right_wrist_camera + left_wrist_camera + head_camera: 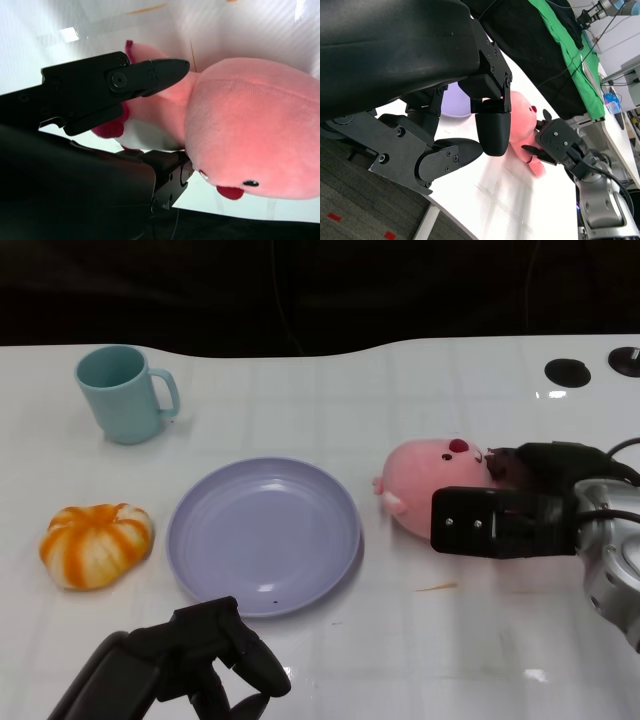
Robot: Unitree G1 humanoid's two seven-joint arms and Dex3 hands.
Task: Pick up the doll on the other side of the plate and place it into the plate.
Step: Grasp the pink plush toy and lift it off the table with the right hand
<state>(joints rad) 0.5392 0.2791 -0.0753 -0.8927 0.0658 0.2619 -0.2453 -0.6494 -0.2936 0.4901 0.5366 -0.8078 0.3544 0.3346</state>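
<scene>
The pink doll (pixel 430 475) lies on the white table just right of the lavender plate (pixel 200 540), which holds nothing. My right hand (pixel 510 500) is open around the doll's rear end, with one part in front of it and fingers (pixel 540 460) behind. In the right wrist view the open black fingers stand on either side of the doll's body. The left wrist view shows the same doll (pixel 520 120) between the right hand's open fingers. My left hand (pixel 200 660) hangs near the table's front edge, fingers curled in, holding nothing.
A teal mug (pixel 122 395) stands at the back left. An orange striped pumpkin toy (pixel 97 545) lies left of the plate. Two black round fittings (pixel 567 370) sit at the back right. A green cloth (pixel 560 45) lies beyond the table.
</scene>
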